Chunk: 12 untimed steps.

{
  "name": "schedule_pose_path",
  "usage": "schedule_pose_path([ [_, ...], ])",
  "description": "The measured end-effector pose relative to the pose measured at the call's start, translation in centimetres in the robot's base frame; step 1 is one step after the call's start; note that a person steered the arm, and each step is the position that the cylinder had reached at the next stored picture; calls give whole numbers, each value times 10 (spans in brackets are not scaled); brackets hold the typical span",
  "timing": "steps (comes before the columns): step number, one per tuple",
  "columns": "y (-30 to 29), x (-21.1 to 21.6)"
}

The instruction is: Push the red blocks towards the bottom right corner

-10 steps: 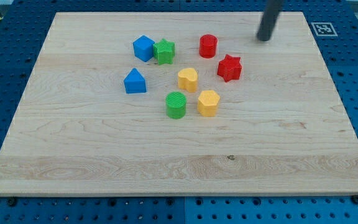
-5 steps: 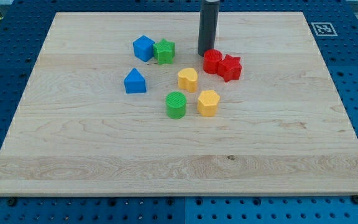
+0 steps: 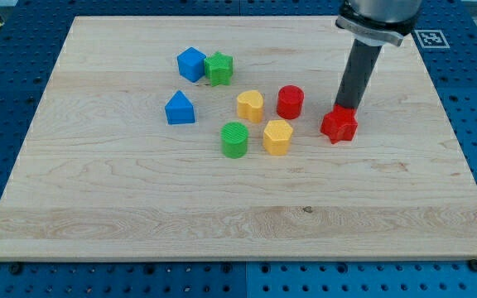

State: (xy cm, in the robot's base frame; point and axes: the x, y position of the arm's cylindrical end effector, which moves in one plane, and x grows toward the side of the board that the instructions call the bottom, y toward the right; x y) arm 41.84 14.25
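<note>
The arm carries no gripper, only a straight dark rod whose tip (image 3: pixel 347 107) is set against the upper edge of the red star-shaped block (image 3: pixel 339 124), seemingly so that a stroke toward the view's bottom right drives it to that corner of the pale wooden board (image 3: pixel 222 215). That block lies just below the tip, well apart from the corner, looking ridged and matte. The red cylinder block (image 3: pixel 289 102) stands to the tip's left, near a yellow block (image 3: pixel 277 136), not touched by the tip.
</note>
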Motion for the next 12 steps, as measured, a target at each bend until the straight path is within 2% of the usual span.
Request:
schedule_pose_path([
  [1, -38, 0],
  [2, -55, 23],
  [4, -11, 32],
  [6, 18, 77],
  [7, 31, 85],
  [9, 36, 48],
  [11, 107, 118],
  [12, 129, 133],
])
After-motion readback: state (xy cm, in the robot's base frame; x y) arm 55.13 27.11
